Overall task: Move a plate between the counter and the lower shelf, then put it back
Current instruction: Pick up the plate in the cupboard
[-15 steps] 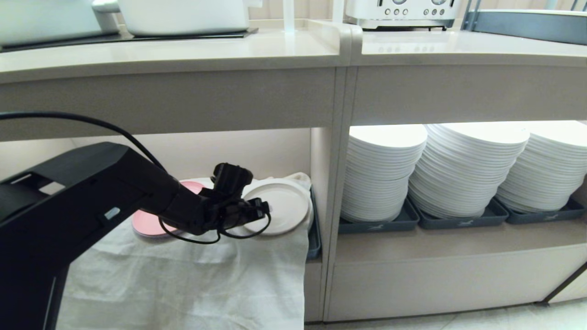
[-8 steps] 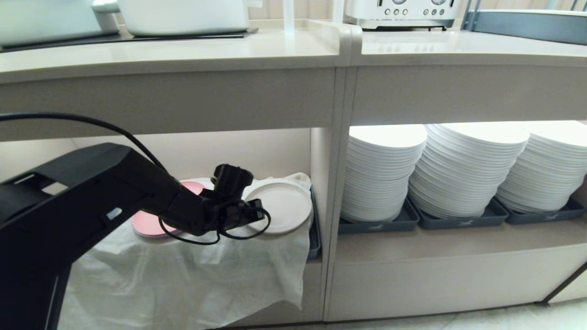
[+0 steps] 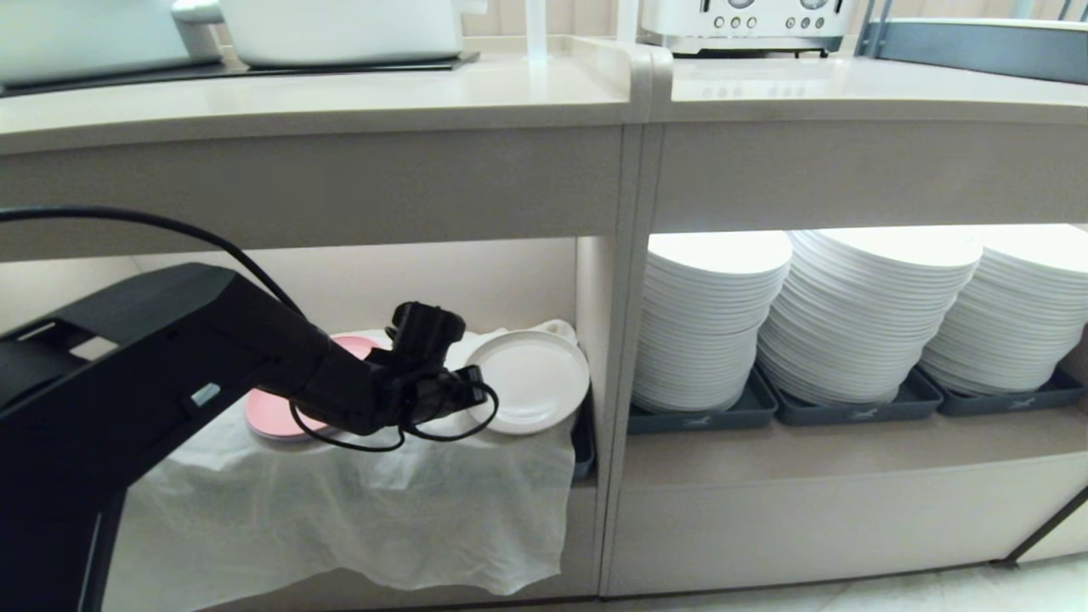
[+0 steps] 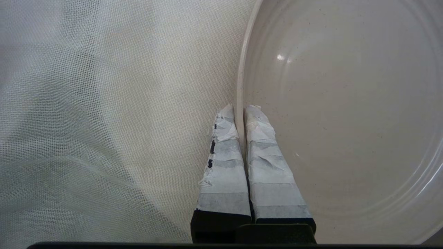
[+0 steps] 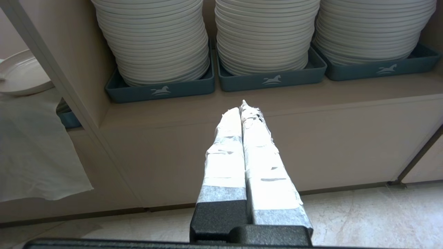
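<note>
Left gripper pinching left rim of the plate over white cloth in the lower shelf; right gripper pressed together.

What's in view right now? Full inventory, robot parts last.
plate: 1, cream, lower shelf, on the cloth
pink plate: 1, pink, left of it
cloth: 1, white, draped over shelf front
plate stacks: 3, white, right bay
trays: 3, dark, under stacks
toaster: 1, white, adjoining top
pots: 2, white, counter
left gripper: shut on plate rim
right gripper: shut, idle before stacks
</note>
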You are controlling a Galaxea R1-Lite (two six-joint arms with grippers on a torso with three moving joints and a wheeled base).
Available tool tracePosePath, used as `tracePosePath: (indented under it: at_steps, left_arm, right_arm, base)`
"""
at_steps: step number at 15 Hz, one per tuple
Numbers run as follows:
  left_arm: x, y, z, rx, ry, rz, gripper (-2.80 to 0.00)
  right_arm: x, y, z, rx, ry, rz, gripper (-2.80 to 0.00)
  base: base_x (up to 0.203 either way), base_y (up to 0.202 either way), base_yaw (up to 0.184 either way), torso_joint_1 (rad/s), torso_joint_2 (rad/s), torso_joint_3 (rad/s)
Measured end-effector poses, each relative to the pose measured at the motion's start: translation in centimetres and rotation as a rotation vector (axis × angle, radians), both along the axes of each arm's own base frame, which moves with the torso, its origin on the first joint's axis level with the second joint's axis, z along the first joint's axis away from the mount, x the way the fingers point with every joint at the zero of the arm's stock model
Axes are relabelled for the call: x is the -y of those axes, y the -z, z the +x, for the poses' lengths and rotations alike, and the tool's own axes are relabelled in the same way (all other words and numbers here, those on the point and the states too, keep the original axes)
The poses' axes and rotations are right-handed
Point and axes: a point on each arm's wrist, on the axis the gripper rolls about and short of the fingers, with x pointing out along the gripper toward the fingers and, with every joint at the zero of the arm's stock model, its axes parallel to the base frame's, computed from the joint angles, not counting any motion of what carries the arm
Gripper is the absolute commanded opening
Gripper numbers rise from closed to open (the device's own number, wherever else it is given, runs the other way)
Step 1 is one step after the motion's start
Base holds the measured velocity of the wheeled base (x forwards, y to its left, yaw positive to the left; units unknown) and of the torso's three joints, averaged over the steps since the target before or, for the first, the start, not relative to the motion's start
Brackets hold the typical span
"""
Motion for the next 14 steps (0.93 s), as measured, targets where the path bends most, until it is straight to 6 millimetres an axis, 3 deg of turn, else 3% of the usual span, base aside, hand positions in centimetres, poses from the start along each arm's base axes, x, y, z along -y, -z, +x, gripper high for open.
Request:
tracePosePath:
  at_steps: [7, 14]
  left_arm:
    - [-0.6, -0.3, -1.4, -0.073, -0.019, 0.007, -2.8]
    - [-1.8, -2.2, -2.7, -0.125, -0.089, -0.042, -2.8]
  right_arm:
    - [0.0, 0.0, 0.0, 0.0, 0.001, 0.0, -2.8]
    - [0.0, 0.0, 0.0, 0.0, 0.001, 0.0, -2.8]
  base:
    - [0.0, 0.0, 0.0, 0.0, 0.0, 0.0]
    - [0.0, 0.0, 0.0, 0.0, 0.0, 0.0]
